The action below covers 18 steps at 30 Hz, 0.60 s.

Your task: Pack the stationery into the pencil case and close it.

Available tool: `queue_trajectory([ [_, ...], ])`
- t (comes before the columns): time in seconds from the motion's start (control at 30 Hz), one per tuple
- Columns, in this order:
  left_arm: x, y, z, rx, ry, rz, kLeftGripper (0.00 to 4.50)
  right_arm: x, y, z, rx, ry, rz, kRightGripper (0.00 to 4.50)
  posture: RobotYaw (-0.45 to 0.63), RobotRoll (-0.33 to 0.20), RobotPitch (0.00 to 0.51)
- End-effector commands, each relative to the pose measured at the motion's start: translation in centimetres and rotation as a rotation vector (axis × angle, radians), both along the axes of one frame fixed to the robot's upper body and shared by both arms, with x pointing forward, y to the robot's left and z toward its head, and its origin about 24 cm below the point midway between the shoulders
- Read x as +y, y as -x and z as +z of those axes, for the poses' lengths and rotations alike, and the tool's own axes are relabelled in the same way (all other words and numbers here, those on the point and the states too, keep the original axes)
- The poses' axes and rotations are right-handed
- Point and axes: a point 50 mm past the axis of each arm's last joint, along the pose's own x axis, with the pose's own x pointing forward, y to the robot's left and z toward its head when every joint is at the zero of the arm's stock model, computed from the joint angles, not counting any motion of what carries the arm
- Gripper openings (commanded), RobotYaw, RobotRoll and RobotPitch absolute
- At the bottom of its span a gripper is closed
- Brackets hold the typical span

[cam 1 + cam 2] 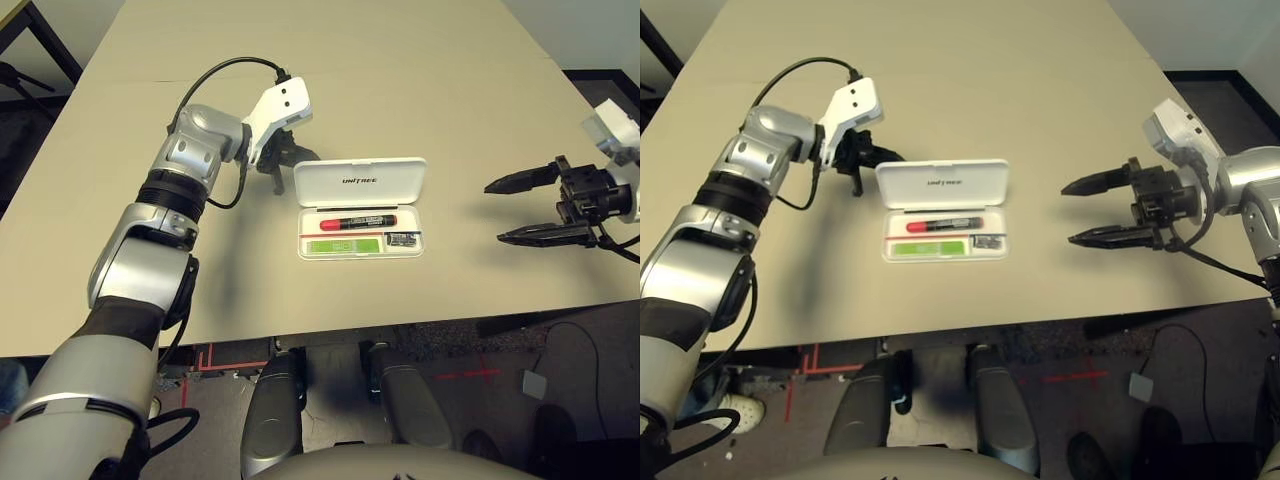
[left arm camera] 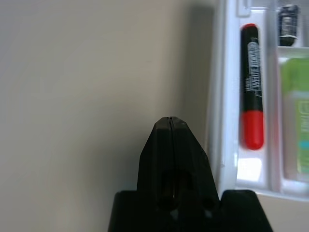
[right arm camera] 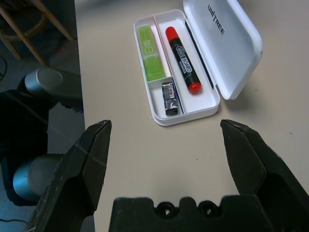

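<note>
Pencil case (image 1: 361, 255) open on the table (image 1: 450, 290), packed. To its right, my right hand (image 3: 166, 126) is spread, empty. Beyond its hinge, at left, my left hand (image 2: 170, 117) is clenched, empty; I'd nudge the raised lid (image 1: 360, 182) gently forward from behind.

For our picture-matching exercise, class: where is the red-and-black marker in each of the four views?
Left eye: right of centre, the marker in the open case.
Right eye: near centre, slightly above the middle.
Left wrist: upper right, red cap end lowest.
Right wrist: above centre, slanting.
Shared landmark: the light-green stick beside it, in every view.
</note>
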Motion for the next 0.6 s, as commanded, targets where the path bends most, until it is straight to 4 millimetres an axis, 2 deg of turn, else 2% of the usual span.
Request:
queue_trajectory([
  [0.03,0.4,1.1,0.2,0.030,-0.039,-0.056,0.05,0.3,0.0,0.1,0.000,-0.005,0.018,4.50,-0.07,0.000,0.172],
  [0.2,0.2,2.7,-0.2,0.064,-0.059,-0.098,0.05,0.3,-0.3,0.0,-0.005,0.006,0.016,4.50,-0.05,0.000,0.170],
  [0.43,-2.3,5.8,-1.5,0.127,-0.065,-0.207,0.05,0.7,-0.6,-0.5,-0.007,0.016,0.037,4.50,-0.04,0.000,0.169],
  [0.6,-3.6,6.3,-2.7,0.162,-0.047,-0.207,0.05,0.6,-0.7,-0.6,-0.009,0.023,0.037,4.50,-0.05,0.000,0.172],
])
